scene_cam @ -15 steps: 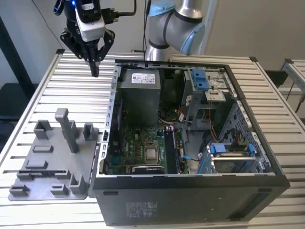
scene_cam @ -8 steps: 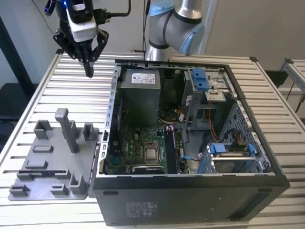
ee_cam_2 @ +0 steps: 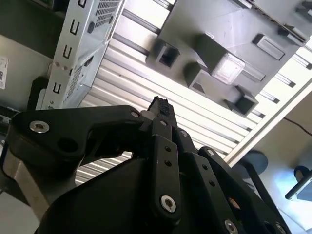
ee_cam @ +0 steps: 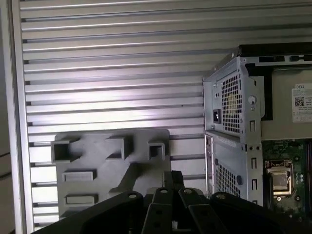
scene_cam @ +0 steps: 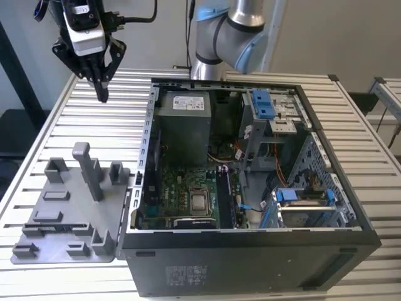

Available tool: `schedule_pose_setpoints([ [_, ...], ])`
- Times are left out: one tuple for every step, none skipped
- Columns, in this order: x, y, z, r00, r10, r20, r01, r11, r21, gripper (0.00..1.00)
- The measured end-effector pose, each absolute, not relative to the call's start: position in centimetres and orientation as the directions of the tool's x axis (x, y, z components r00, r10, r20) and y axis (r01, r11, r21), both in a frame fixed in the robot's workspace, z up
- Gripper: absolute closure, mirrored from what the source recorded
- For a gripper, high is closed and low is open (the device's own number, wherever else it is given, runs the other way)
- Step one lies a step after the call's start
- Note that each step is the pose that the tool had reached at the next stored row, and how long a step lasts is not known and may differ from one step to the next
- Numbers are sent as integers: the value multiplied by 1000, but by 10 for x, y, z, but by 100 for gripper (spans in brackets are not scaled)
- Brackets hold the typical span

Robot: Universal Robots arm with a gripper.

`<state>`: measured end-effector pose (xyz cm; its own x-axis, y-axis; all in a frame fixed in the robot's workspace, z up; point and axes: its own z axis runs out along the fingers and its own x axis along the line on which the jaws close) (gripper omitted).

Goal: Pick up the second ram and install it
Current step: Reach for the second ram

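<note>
Item: pincer (scene_cam: 101,94), recorded narrow, its fingers drawn together on nothing, and found raised above the slatted counter (scene_cam: 69,119), near the grey tray (scene_cam: 69,208) and the open computer case (scene_cam: 146,157), touching neither. The second ram could not be placed with certainty. A long dark strip (scene_cam: 224,199) was noted standing in the motherboard (scene_cam: 182,188) slots, and it might be that stick or another. Hazards entered: the tray's tall post (scene_cam: 88,168) could be clipped on a low pass, and the case's sheet-metal rim could be struck on entry. Open room was recorded above the counter; the slot area was judged closely hemmed by cables and drive cages.
</note>
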<state>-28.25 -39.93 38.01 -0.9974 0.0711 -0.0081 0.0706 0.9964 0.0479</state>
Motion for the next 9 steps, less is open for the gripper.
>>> schedule_pose_setpoints([
  [-287, -399, 380, -997, 71, -8, 71, 996, 48, 89],
  [-290, -399, 380, -997, 71, -8, 71, 996, 48, 89],
  [-293, -399, 379, -997, 71, -7, 71, 996, 48, 89],
  [-294, -399, 379, -997, 71, -6, 71, 996, 48, 89],
  [-296, -399, 379, -997, 71, -4, 71, 996, 48, 89],
  [-297, -399, 379, -997, 71, -2, 71, 996, 48, 89],
  [-299, -399, 378, -997, 71, -1, 71, 996, 47, 89],
  [-302, -399, 378, -997, 71, 1, 71, 996, 47, 89],
  [-304, -399, 378, -997, 71, 2, 71, 996, 47, 89],
])
